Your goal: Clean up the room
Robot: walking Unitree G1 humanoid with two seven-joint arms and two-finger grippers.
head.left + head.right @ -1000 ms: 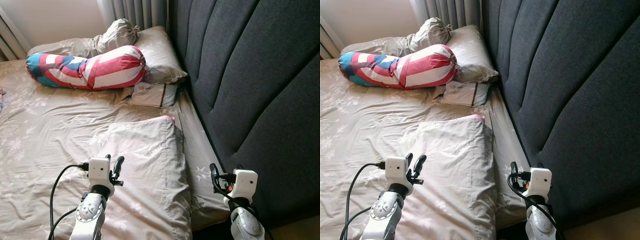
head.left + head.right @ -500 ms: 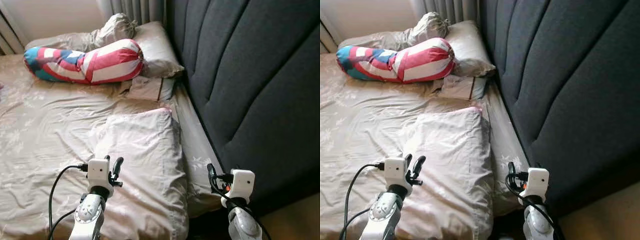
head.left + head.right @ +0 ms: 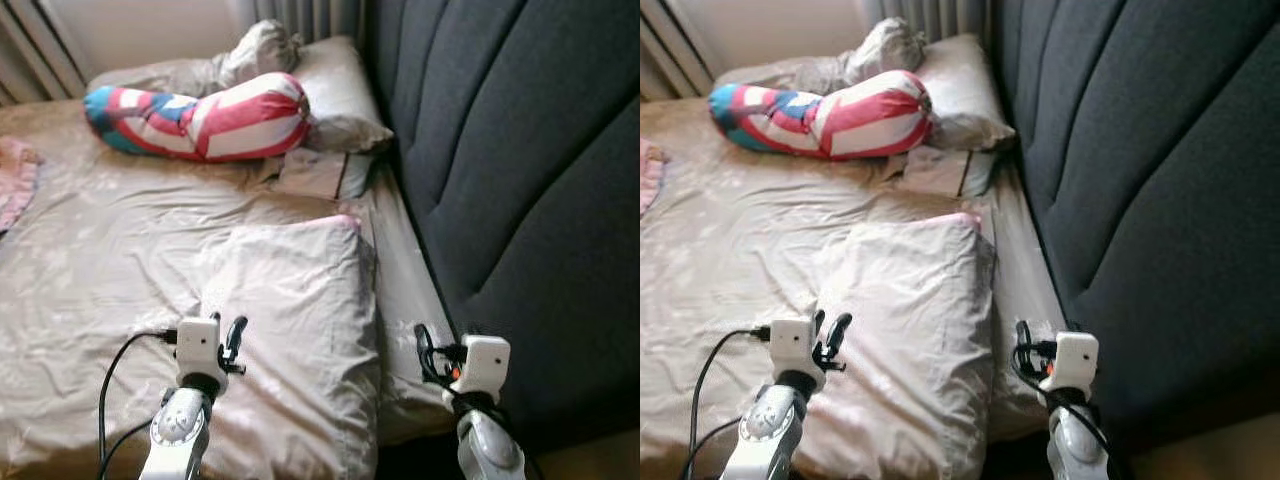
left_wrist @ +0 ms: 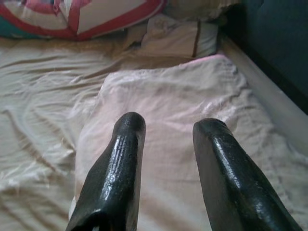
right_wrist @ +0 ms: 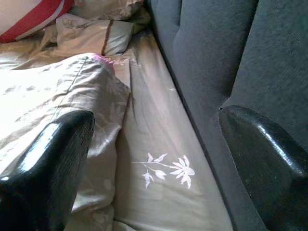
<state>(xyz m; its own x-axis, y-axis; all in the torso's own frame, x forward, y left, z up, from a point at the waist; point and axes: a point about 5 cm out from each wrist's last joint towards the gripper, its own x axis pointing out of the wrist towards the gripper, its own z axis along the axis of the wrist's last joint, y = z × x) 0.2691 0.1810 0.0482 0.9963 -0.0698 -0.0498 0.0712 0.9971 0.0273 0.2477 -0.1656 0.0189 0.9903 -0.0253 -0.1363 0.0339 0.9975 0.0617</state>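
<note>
A bed (image 3: 90, 260) fills the room's corner, covered in a rumpled beige sheet with a faint floral print; a tall dark grey padded headboard (image 3: 520, 160) runs along its right side, and pale curtains (image 3: 300, 15) hang at the far end. A beige pillow (image 3: 295, 310) lies flat near the headboard, a pink edge showing at its far corner. Beyond it sit a small folded cloth (image 3: 320, 172), a red, white and blue striped bolster (image 3: 205, 115) and more beige pillows (image 3: 335, 95). A pink cloth (image 3: 15, 185) lies at the bed's left edge. No writing is legible.

The left gripper (image 3: 232, 340) hovers over the flat pillow, jaws parted and empty — the right gripper (image 5: 159, 159) hangs above the strip of sheet by the headboard, jaws spread wide, holding nothing.
</note>
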